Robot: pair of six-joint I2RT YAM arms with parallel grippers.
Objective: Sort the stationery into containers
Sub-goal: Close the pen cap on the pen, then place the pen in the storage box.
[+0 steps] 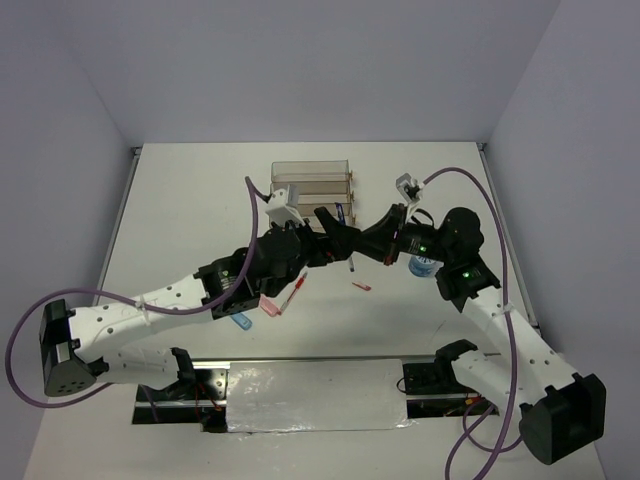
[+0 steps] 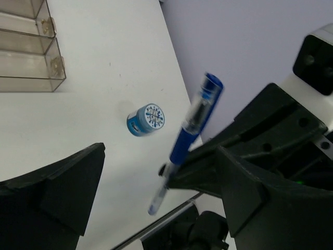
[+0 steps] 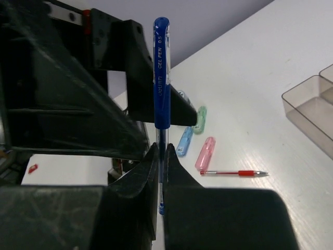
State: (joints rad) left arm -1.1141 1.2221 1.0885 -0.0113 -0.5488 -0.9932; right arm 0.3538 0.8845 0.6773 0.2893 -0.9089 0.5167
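Blue pen [image 3: 161, 78] clamped by R end effector [image 3: 162, 156]; L end effector [image 2: 161, 153] open. Visible trays [image 2: 31, 78] empty; capsules [image 3: 206, 152], red pen [image 3: 234, 173] left beyond R.

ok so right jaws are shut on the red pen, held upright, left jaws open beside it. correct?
No, wrong pen. The right jaws are shut on the blue pen, held upright, with the left jaws open beside it. The right wrist view shows it: the red pen lies on the table by the pink capsule.
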